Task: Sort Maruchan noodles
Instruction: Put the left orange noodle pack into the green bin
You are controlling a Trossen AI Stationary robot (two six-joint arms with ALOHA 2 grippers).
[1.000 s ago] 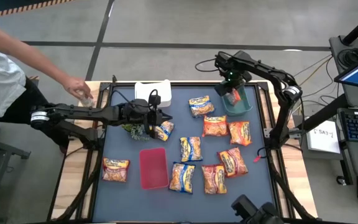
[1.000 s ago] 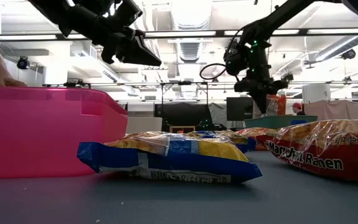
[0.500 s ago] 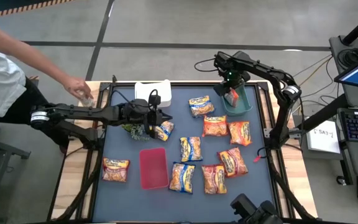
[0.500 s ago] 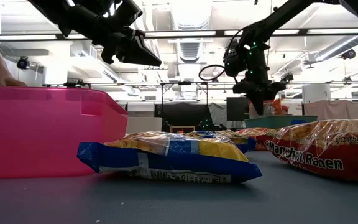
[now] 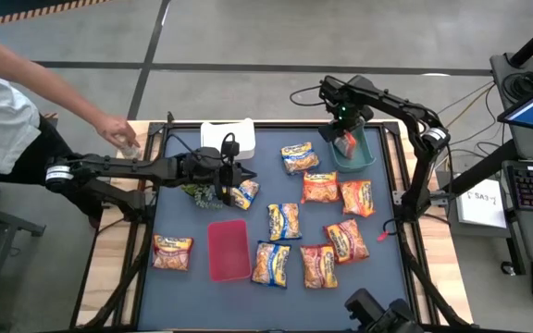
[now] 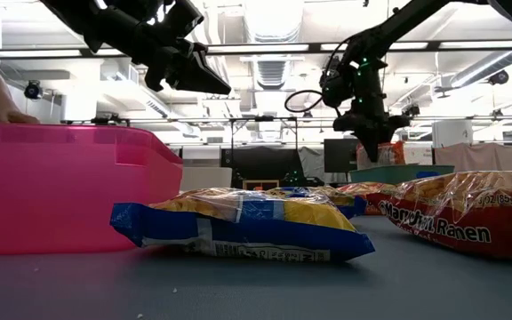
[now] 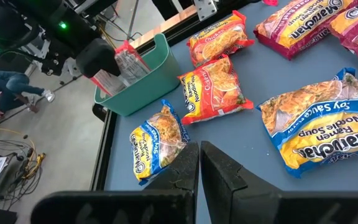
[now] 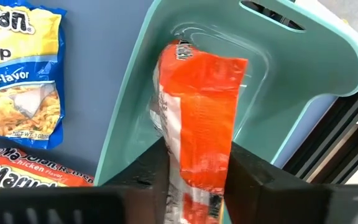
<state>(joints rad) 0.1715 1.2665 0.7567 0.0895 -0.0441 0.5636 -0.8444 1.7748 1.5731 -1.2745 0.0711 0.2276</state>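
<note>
Now, line by line:
Right claw: the right claw [image 8: 194,165] is hanging over the teal bin [image 5: 370,159] at the far right of the bench [image 5: 192,222], its fingers clamped on an orange-red packet [image 8: 197,118] that is standing on edge.
Just changed: half a second ago the packet was sitting at about the same height and place over the bin; now it is leaning a touch toward the bin's inner side. The fingers loosened briefly and are pinching it again, so the drop is looking unfinished.
What that means: judging by this, the packet is being re-gripped or re-aimed, not released; it is counting as not yet sorted.
Left claw: the left claw [image 7: 199,163] is hovering with its fingers pressed together, holding nothing, above a blue-trimmed packet [image 5: 242,193] beside the green plant [image 5: 196,193].
Noodles: ten or so Maruchan noodles [image 5: 320,187] are lying loose on the bench, blue-trimmed and orange-red ones mixed, none moving.
Red tray: the red tray [image 5: 228,249] is sitting near the middle front, with nothing visible in it.
White bin: a white bin [image 5: 226,135] is waiting at the back edge, left of centre.
Person: a hand [image 5: 118,133] is resting at the bench's far left corner, close beside the left arm.
</note>
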